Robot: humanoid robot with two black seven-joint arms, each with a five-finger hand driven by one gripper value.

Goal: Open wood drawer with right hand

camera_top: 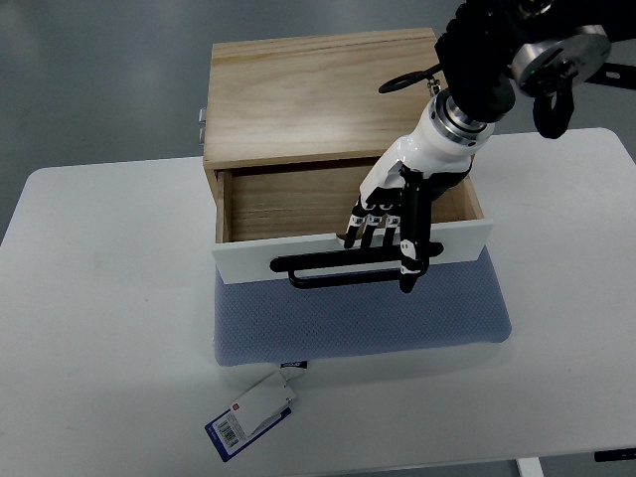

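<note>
The right hand (383,224) reaches down over the pulled-out wood drawer (298,204), its fingers (370,229) draped over the top edge of the white drawer front (248,260) and its thumb hooked at the right end of the black handle (338,270), so it grasps the front and handle together. Behind the hand, the drawer's bare wooden floor lies exposed, and farther back sits the wooden box (308,94). Below the fingertips, a blue-grey cushion (358,323) lies under the drawer front. Beyond the cushion's near edge the white table (99,318) is free, apart from a tag (253,414) lying off toward the lower left of the hand.
</note>
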